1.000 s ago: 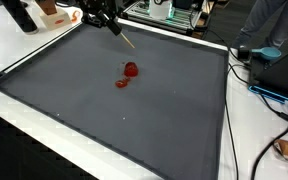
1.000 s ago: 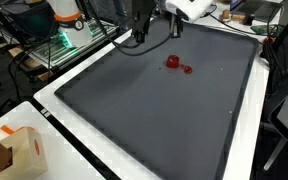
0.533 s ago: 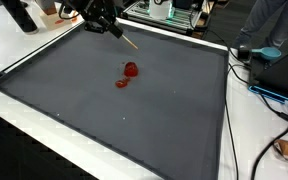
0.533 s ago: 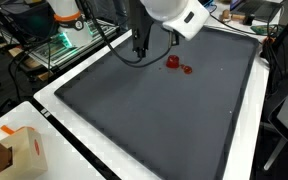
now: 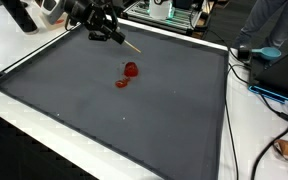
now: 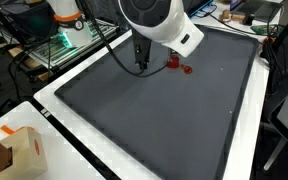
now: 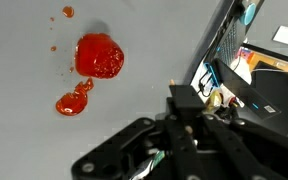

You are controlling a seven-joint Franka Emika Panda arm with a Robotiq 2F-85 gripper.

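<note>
Over the far side of the grey mat point(image 5: 104, 125) on the worktop point(image 5: 24, 55), the hand point(image 5: 114, 36) is clenched on a thin tan stick point(image 5: 130, 44). A red blob point(image 5: 131, 70) lies mid-mat, apart from the stick's tip, with a smaller smear point(image 5: 122, 83) just beside it.

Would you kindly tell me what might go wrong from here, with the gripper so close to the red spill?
1. The thin stick in the gripper hangs close to the red blob; a careless sweep could smear it wider over the gray mat.
2. The small droplets lie apart from the blob and are easily missed.
3. The arm works near the mat's edge, beside the equipment rack, and might bump it.
</note>
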